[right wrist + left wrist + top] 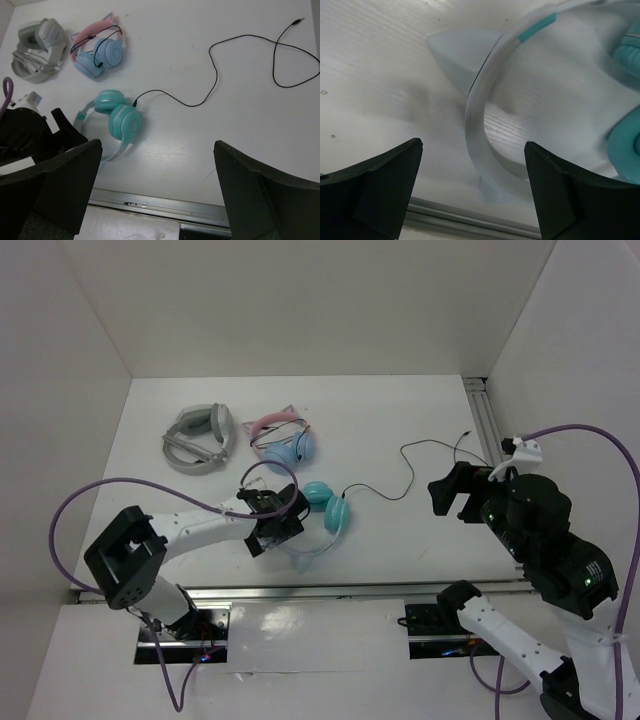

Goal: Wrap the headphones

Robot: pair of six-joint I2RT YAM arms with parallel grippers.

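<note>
The teal round-cupped headphones with a thin pale blue-white headband [120,120] lay on the white table [400,420], with the two cups close together and the band curving out from them toward the near edge. The left claw [472,150] was at that band with its black fingers spread wide, one on either side of it and neither touching it in the wrist view (a small pale cat-ear point showed on the band just beyond). The right claw [455,495] was also spread wide and held nothing, well apart from the headphones on their right. A long thin black cable [215,75] ran from the cups toward the right in loose bends and one open loop, ending in a free plug. Beyond the headphones, to their far left, sat a pink-banded pair with light blue cups [283,435], and further left a bulky grey-white pair [197,438].
</note>
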